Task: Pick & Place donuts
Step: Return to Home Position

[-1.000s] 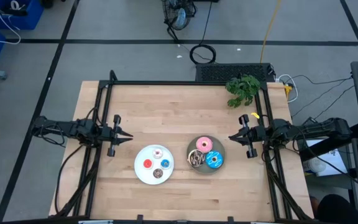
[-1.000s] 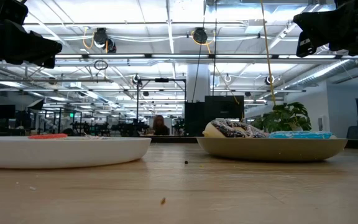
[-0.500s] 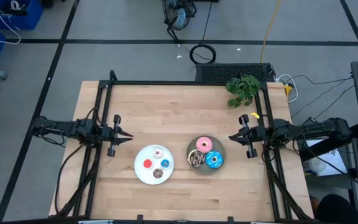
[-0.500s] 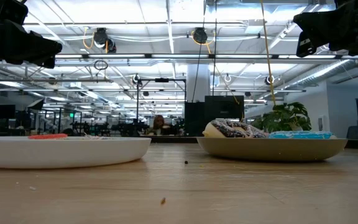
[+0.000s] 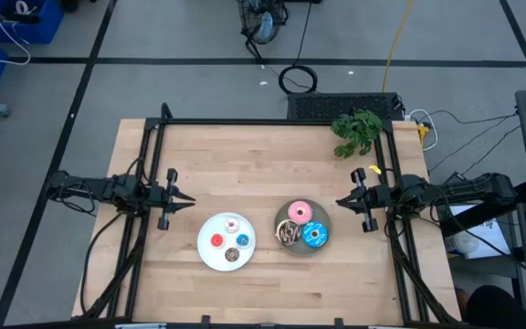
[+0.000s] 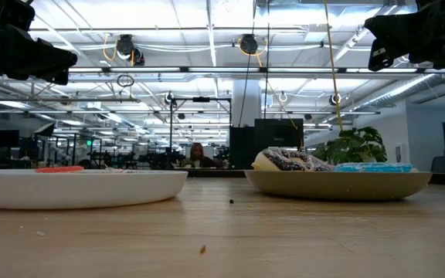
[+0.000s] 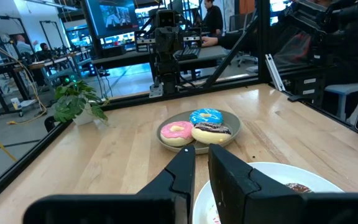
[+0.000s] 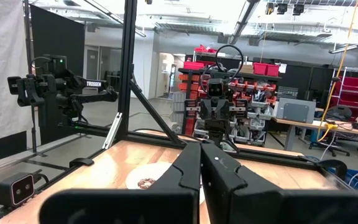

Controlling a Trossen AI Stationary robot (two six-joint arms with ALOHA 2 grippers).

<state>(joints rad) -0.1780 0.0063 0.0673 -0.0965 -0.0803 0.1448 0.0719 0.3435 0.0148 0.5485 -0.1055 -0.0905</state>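
Seven toy ring donuts [image 5: 315, 235] lie plated, four tiny donuts [image 5: 216, 241] on the round white plate [image 5: 206, 228] and three larger donuts [image 5: 299, 213] on the round grey plate [image 5: 325, 217]; with the left arm's fingers [image 7: 182, 174] slightly open and right arm's fingers [image 8: 188, 165] closed, empty, at opposite edges of the wooden counter [image 5: 245, 155], placing appears complete, leaving only settling at home.

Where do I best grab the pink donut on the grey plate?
Take the pink donut from straight above, on its arc toward the plant: one finger in the hole, one outside. It lies flat on the grey plate, and the brown donut and blue donut crowd its other side.
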